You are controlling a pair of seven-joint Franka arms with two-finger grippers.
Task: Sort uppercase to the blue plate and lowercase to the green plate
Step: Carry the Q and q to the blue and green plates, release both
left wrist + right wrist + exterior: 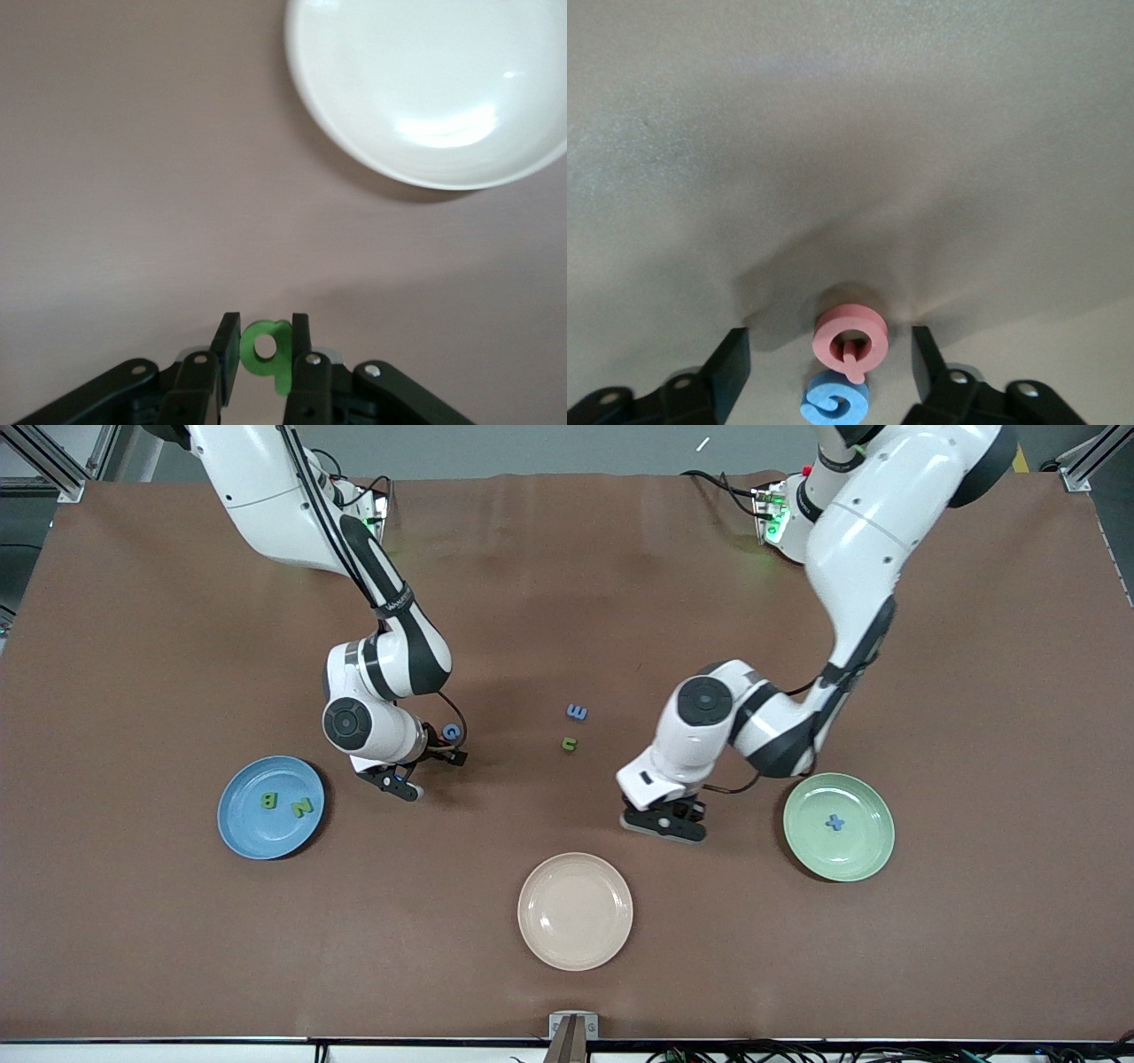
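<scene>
Green, the small q-shaped letter (268,347) sits pinched between our left gripper's (266,350) fingers, low over the brown table (567,602) between the cream plate (575,911) and green plate (838,826). Our right gripper (830,361) straddles the coral Q (850,342) (blue G (834,400) just beside it), fingers wide, near the blue plate (271,807).

B (268,801), N (303,807) in blue plate (244,833) — x (834,823) in green plate (864,859).
</scene>
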